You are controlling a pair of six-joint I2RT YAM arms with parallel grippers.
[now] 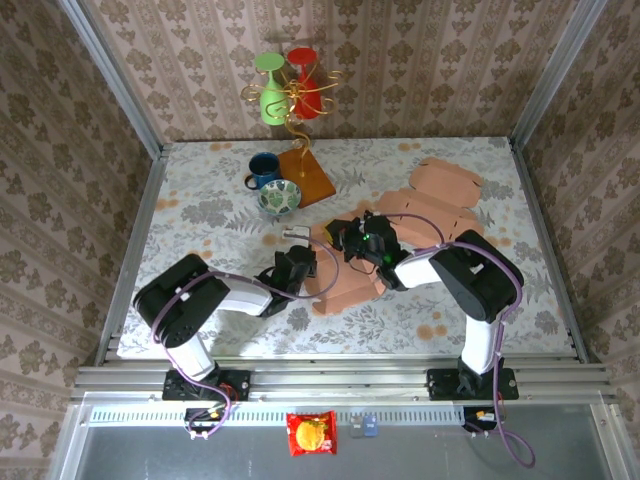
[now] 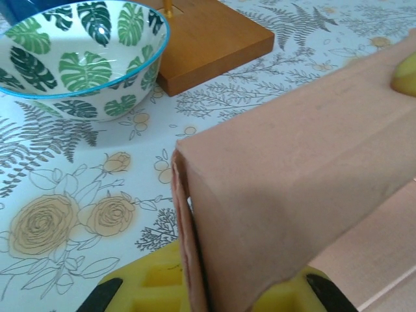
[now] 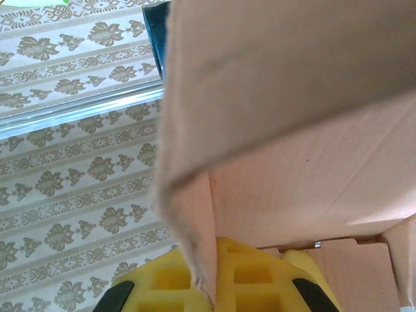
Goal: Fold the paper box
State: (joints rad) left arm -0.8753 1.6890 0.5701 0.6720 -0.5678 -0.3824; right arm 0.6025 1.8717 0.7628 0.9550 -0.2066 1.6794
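Top external: paper box (image 1: 345,285) runs near-left to far-right (panel raised).

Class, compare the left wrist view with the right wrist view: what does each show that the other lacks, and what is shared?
Left wrist, not right: a leaf-patterned bowl, a wooden base and the floral tablecloth. Right wrist, not left: patterned wallpaper and a metal rail. Both: the paper box, pinched in the left hand and right hand respectively.

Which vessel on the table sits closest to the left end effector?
The leaf-patterned bowl; the blue mug and hanging glasses are farther back.
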